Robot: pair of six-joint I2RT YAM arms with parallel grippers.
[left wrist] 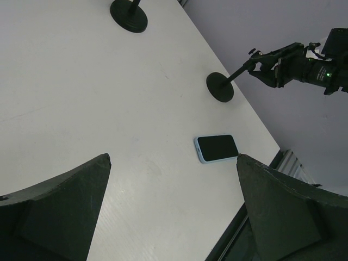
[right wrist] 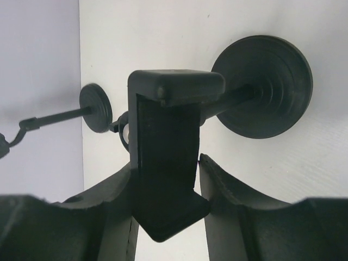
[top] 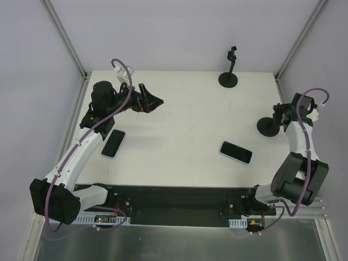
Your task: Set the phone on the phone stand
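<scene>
White tabletop (top: 179, 109) under pale walls, and all the action is sitting at the phone stand (top: 268, 126) on its right side. The right gripper (right wrist: 166, 163) is pinching the stand's cradle (right wrist: 163, 125), fingers (right wrist: 234, 190) pressing on both long edges as far as I'm seeing. The left gripper (left wrist: 173, 160) is hanging well left of the stand, jaws spread wide, nothing between them.

To my eye this is looking like the steadying step. Doing it well is asking for a square, firm hold on the cradle, the round base staying flat on the table, the lip low and the face open toward the phone.

The blue-cased phone (top: 236, 152) is lying flat, screen up, near-left of the stand's base and apart from it. Its long axis is running slantwise, one short end pointing toward mid-table, the other toward the near edge below the stand. Which end is the top, I'm not making out. A dark phone (top: 113, 143) is lying far left of the stand, and a second stand (top: 228, 79) is standing behind it.
</scene>
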